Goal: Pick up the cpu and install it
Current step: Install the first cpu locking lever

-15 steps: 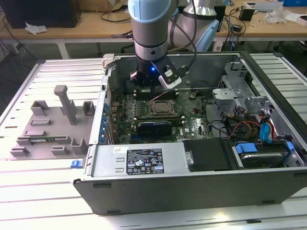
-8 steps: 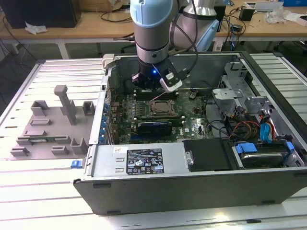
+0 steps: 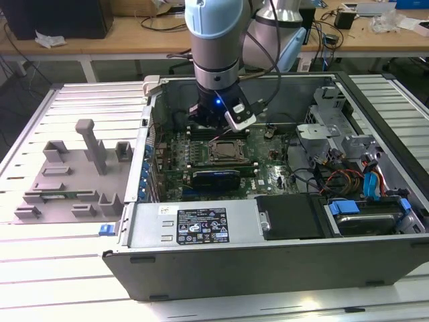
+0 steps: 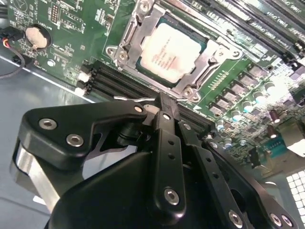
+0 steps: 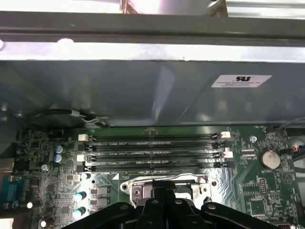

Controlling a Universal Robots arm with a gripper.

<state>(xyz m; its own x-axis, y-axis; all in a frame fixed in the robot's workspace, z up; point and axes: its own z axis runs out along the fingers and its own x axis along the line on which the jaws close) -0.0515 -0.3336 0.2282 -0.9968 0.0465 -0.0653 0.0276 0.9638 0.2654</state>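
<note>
Slatted surface [image 3: 67,268] carrying an open computer case [image 3: 268,268]. The cpu [image 4: 172,52] already lies in the motherboard socket [image 4: 128,36]; your gripper [image 4: 164,102] hovers just above, fingers narrowed together and empty. Keep any descent vertical and centred.

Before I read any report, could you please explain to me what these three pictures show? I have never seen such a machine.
The machine is one robot arm working inside an open computer case that lies on a slatted table.

The exterior view comes from a camera off the arm. The two wrist views come from cameras riding on the arm, looking past its black end effector.

In the second wrist view, the cpu, a small silvery square chip, sits inside the metal-framed socket of the green motherboard. The end effector is beside it, above the board, and holds nothing. Its fingertips are together.

In the exterior view, grey plastic fixture blocks stand on the table at the exterior view's left.
</note>
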